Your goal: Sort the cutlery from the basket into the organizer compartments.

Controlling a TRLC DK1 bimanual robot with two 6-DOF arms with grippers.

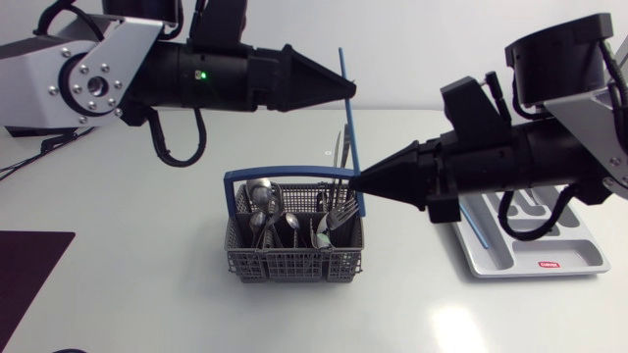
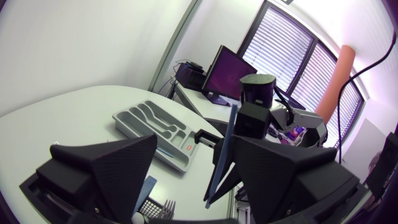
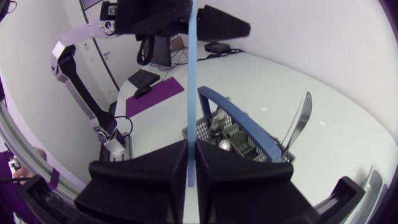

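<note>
A thin blue stick [image 1: 350,127] stands nearly upright above the grey basket [image 1: 294,263] with its blue handle. My right gripper [image 1: 359,182] is shut on the stick's lower part, and the right wrist view shows the stick [image 3: 191,74] pinched between the fingers of that gripper [image 3: 191,149]. My left gripper [image 1: 350,90] is at the stick's upper part. In the left wrist view it [image 2: 196,142] is open, with the stick [image 2: 222,152] in the wide gap close to one finger. Spoons, forks and an upright knife [image 1: 337,157] fill the basket. The organizer [image 1: 579,257] lies at the right.
My right arm hides part of the organizer, where another blue stick [image 1: 478,230] lies in a long compartment. A dark purple mat [image 1: 29,260] covers the table's front left corner. A cable [image 1: 25,157] runs across the far left.
</note>
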